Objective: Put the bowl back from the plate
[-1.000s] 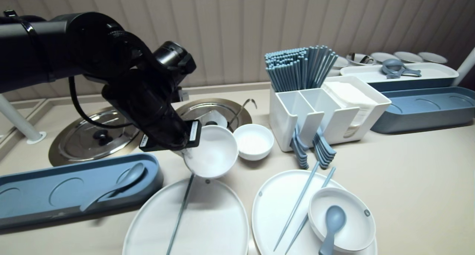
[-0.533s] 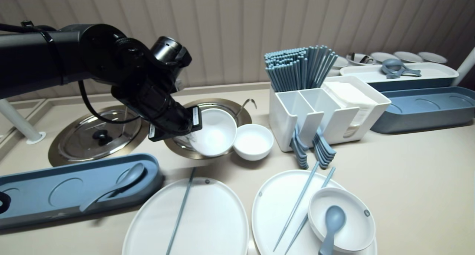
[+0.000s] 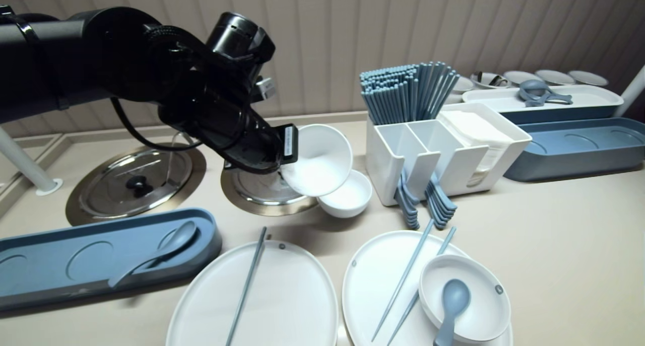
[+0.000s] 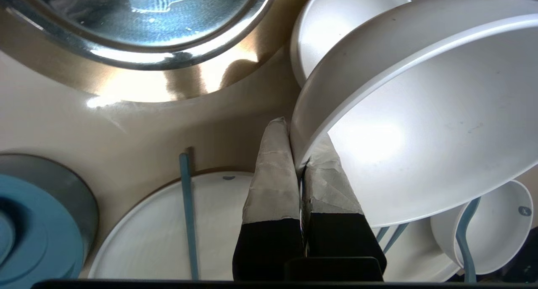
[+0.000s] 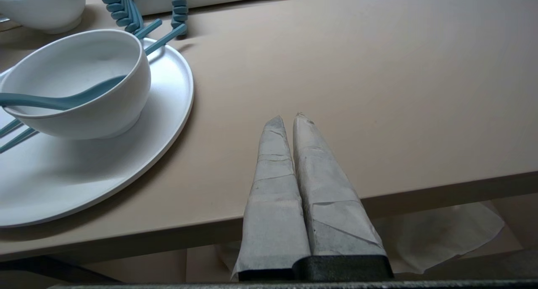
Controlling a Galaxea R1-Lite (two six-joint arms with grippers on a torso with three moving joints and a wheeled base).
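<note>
White bowl (image 3: 318, 160), tilted, rim pinched in the left claw (image 4: 297, 148): raised from over the front-edge oval plate (image 3: 282, 305), it now hangs above the small bowl (image 3: 350, 201) mid-surface, carried, not set down. Right claw (image 5: 290, 120), closed and empty, idles at the front edge.

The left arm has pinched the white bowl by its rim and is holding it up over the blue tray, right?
Not quite. The left fingers do pinch the white bowl by its rim and hold it up. But it hangs tilted, partly over the small bowl, not over the blue tray, which lies off to the robot's left. The head view shows this.
</note>
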